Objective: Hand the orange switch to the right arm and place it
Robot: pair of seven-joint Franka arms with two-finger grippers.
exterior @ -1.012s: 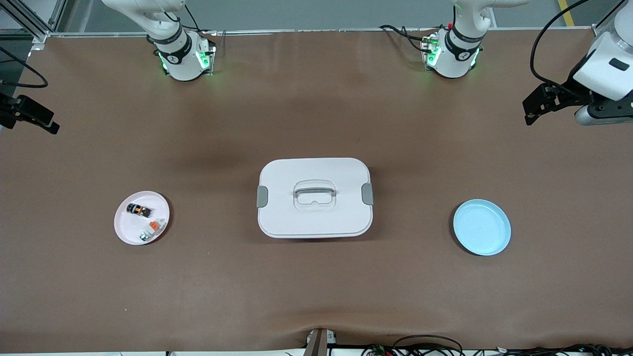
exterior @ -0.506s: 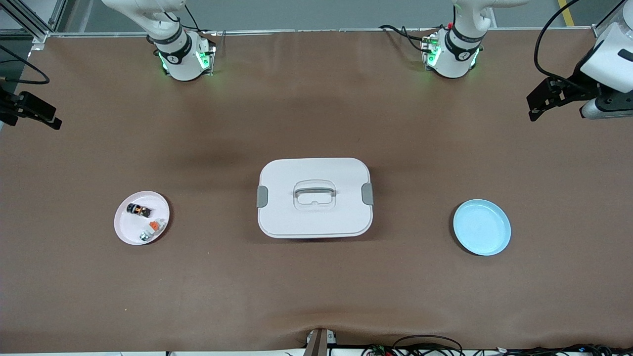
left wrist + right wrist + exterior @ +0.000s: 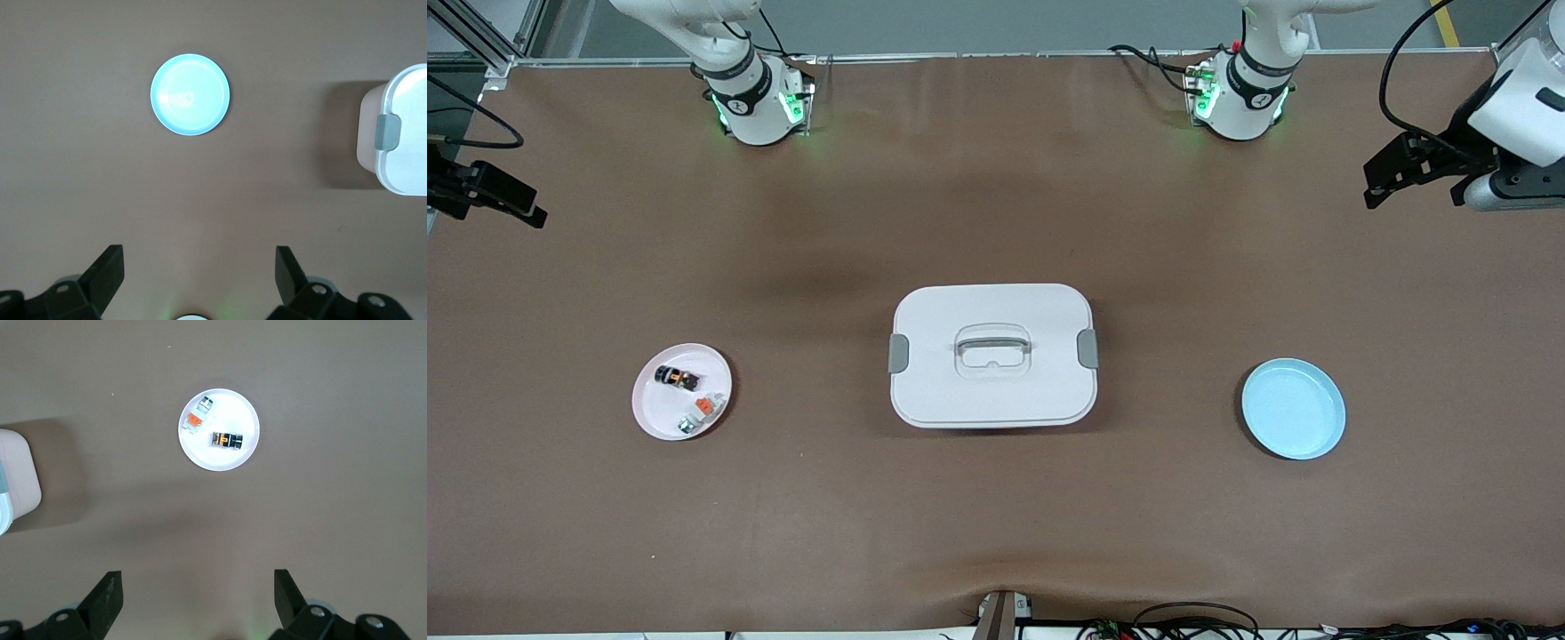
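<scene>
The orange switch (image 3: 676,377), a tiny black block with an orange face, lies on a small pink-white plate (image 3: 655,411) toward the right arm's end of the table. The right wrist view shows the switch (image 3: 227,440) on that plate (image 3: 232,405). My right gripper (image 3: 197,581) hangs open and empty high over bare table near that plate. At the other end, my left gripper (image 3: 199,257) is also open and empty, high over bare table near a light blue plate (image 3: 190,94). Only a black part of the right gripper (image 3: 494,194) shows at the front view's edge.
A whitish-grey part with an orange top (image 3: 701,411) shares the pink-white plate. A white lidded box with a handle (image 3: 992,356) stands mid-table. The light blue plate (image 3: 1294,409) lies toward the left arm's end. The left arm (image 3: 1507,133) hangs near that end.
Both arms' hands have shifted slightly toward the bases' side of the table. Both grippers stay open. Nothing on the table has moved.
</scene>
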